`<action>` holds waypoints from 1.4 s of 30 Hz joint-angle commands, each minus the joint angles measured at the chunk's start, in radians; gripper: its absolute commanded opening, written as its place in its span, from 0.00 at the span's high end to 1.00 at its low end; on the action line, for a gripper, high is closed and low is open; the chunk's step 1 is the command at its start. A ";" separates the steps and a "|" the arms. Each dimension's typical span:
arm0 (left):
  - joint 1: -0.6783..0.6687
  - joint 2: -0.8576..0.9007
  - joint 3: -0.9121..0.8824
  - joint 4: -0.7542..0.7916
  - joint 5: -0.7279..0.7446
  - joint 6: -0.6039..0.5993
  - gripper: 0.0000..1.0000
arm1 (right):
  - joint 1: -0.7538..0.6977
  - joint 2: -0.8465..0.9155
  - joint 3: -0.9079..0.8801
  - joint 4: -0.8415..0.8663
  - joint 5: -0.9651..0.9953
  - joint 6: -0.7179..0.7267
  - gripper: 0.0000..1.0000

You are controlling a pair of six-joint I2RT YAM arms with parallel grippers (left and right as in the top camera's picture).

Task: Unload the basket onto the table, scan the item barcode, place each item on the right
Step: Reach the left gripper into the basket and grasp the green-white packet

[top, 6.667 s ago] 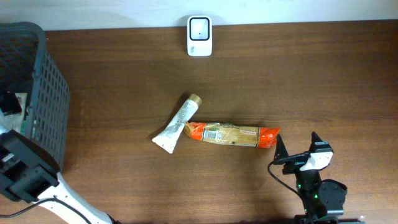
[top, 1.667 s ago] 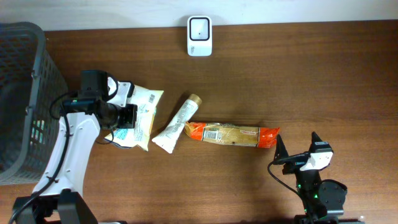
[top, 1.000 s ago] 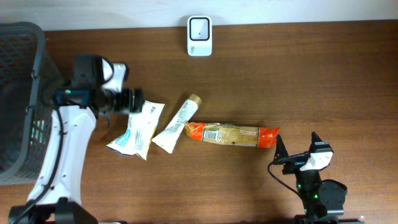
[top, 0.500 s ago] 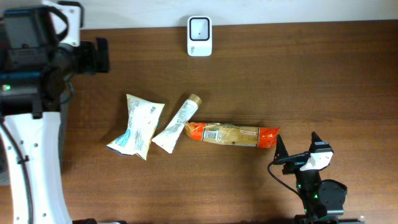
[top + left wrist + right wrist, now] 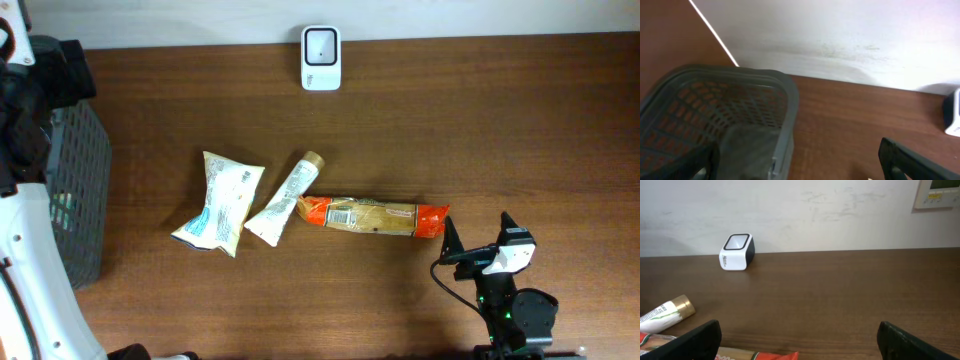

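Overhead, three items lie in a row mid-worktop [image 5: 520,130]: a white pouch [image 5: 222,203], a tube [image 5: 285,200] against it, and an orange packet [image 5: 375,214] meeting the tube, with a pale label, possibly the barcode, facing up. A scanner [image 5: 321,44] stands well apart at the far edge. The left claw [image 5: 797,150] gapes wide above the basket [image 5: 785,100], holding nothing. The right claw [image 5: 476,235] is wide and empty near the packet's end.

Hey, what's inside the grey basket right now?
Through the basket mesh, something pale shows faintly; the left arm covers most of the inside, so contents cannot be told.
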 commanded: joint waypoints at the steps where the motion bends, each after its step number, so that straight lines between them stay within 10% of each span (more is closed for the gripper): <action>1: 0.005 -0.011 0.018 0.011 -0.041 0.016 0.01 | -0.008 -0.006 -0.005 -0.005 -0.005 -0.004 0.01; 42: 0.194 0.087 0.017 -0.042 -0.190 -0.075 0.01 | -0.008 -0.006 -0.005 -0.005 -0.005 -0.004 0.01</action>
